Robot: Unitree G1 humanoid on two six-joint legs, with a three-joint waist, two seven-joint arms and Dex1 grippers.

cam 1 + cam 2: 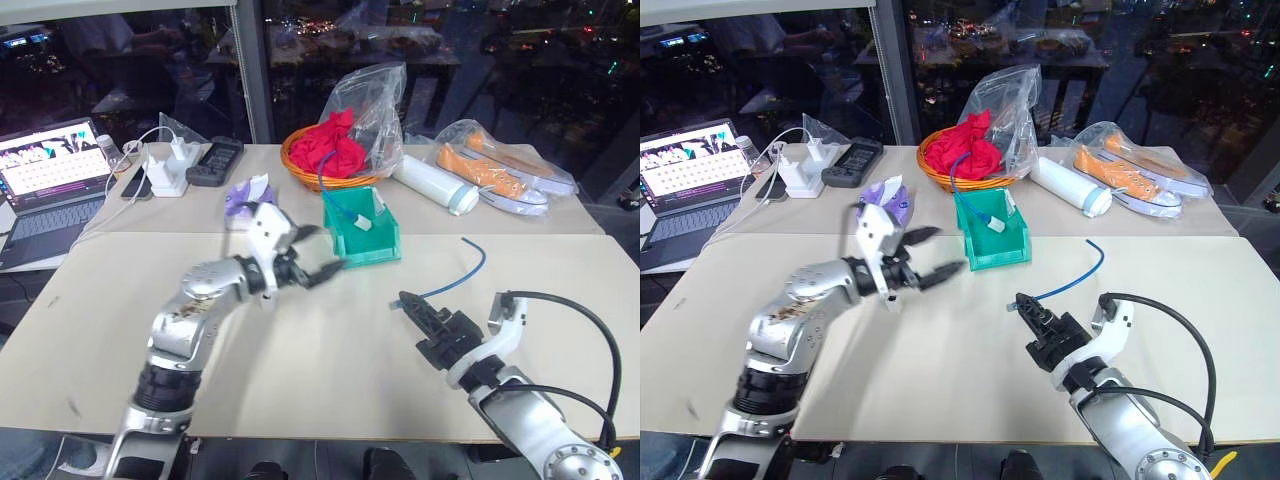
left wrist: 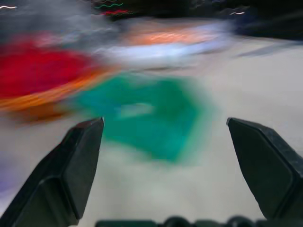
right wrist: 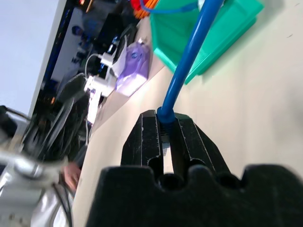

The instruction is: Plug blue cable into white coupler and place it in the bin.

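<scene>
Two grippers work over a pale beige table [image 1: 300,380] that fills the lower frame. Laptop [image 1: 50,175] at far left edge, screen lit. Orange woven basket [image 1: 300,165] at upper centre, red cloth [image 1: 330,145] heaped in it under a clear plastic bag [image 1: 375,100]; orange shoes [image 1: 495,170] in another bag at upper right, white cylinder [image 1: 430,183] lying between them. Left gripper [image 1: 930,252] at centre left, fingers spread wide apart and holding nothing, tips pointing toward the bin. Teal-green bin [image 1: 375,245] sits just below the basket at centre, cut-away front facing the viewer. Right gripper [image 1: 412,308] at lower right, fingers pinched tight on the near end of a blue cable [image 1: 462,275], which rises from the tips and curves up toward the right, free end clear of the table. Second stretch of blue cord [image 1: 335,195] loops from the basket side down into the bin. White coupler [image 1: 362,222] lies inside the bin, at the end of that cord; whether it is plugged in I cannot tell. White chargers [image 1: 170,170] and a black remote [image 1: 215,160] at upper left; purple-white object [image 1: 248,195] just right of them.
</scene>
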